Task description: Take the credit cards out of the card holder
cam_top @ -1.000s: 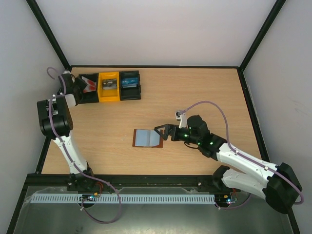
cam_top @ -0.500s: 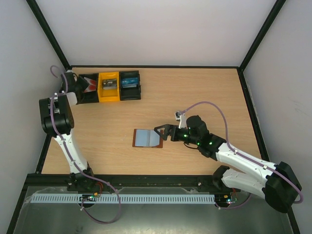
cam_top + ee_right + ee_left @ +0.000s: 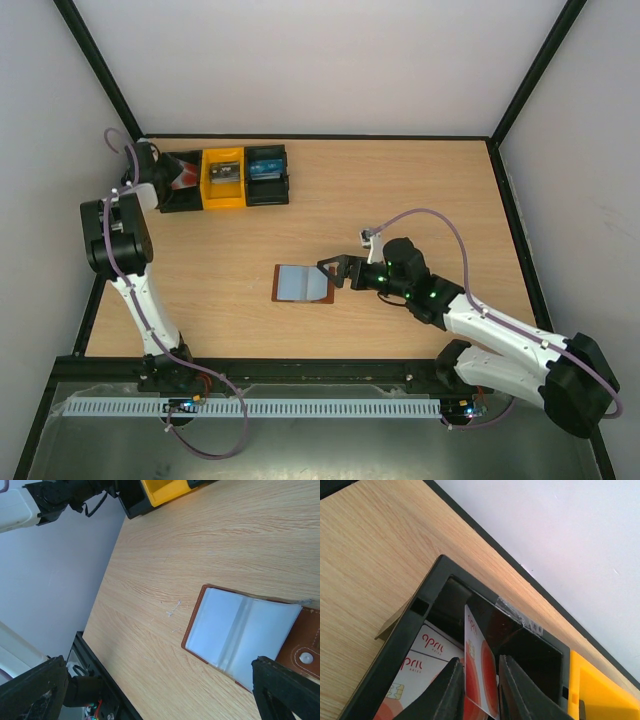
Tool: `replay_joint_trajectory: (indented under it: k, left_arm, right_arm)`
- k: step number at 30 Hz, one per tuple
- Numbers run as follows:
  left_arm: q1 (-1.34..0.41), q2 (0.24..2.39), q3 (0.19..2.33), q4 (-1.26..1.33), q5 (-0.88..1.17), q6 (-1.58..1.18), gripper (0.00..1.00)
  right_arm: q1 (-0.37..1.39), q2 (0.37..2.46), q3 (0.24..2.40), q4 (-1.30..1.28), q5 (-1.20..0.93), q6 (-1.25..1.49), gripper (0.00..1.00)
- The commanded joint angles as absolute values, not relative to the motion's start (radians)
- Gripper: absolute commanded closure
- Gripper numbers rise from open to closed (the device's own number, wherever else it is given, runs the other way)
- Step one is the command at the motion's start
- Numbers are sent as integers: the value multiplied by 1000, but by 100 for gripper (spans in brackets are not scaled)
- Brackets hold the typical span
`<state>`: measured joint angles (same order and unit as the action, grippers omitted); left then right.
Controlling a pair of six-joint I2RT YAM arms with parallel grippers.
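The card holder [image 3: 303, 284] [image 3: 245, 630] lies open on the table, brown leather with grey-blue pocket faces up. My right gripper [image 3: 335, 272] [image 3: 160, 690] stands open just right of it, one finger over its tab corner. At the far left, my left gripper [image 3: 165, 172] [image 3: 480, 690] hangs over a black bin [image 3: 420, 610]. Its jaws stand slightly apart, and a white and red credit card [image 3: 477, 665] stands tilted and loose between them. Two more white and red cards [image 3: 422, 655] lie flat in that bin.
A yellow bin [image 3: 223, 180] [image 3: 600, 690] and another black bin [image 3: 268, 175] with something blue in it sit in a row beside the first bin [image 3: 185, 190] at the back left. White walls and a black frame [image 3: 320, 137] border the table.
My left gripper's jaws have parted a little around the card and the wrist has shifted slightly over the bin. The right arm and card holder have not moved.
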<state>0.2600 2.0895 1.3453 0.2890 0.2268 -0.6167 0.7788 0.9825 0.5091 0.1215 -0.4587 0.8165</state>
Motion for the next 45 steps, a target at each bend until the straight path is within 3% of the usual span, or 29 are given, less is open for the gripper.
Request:
replay_joint_trajectory:
  k: [1, 9, 18, 24, 27, 32, 36, 45]
  left_arm:
    - [256, 2097, 1398, 236, 222, -604, 77]
    - [256, 2058, 1405, 186, 208, -623, 53]
    - [256, 2018, 1395, 109, 240, -632, 45]
    - [252, 1913, 1350, 6, 259, -610, 22]
    - [251, 1845, 1313, -21, 322, -612, 2]
    - [211, 1687, 1223, -67, 380, -584, 0]
    - [166, 1569, 1079, -37, 544, -560, 0]
    - [-45, 1306, 820, -105, 570, -482, 5]
  right_arm:
    - [779, 956, 490, 138, -426, 819, 2]
    - [779, 923, 480, 120, -408, 830, 2]
    - [779, 916, 484, 98, -388, 825, 2]
    - [779, 896, 517, 38, -346, 803, 2]
    - [778, 877, 517, 25, -330, 793, 2]
    - [779, 858, 518, -13, -294, 789, 2]
    - [779, 876, 531, -30, -301, 791, 2]
    - [778, 931, 504, -26, -312, 834, 2]
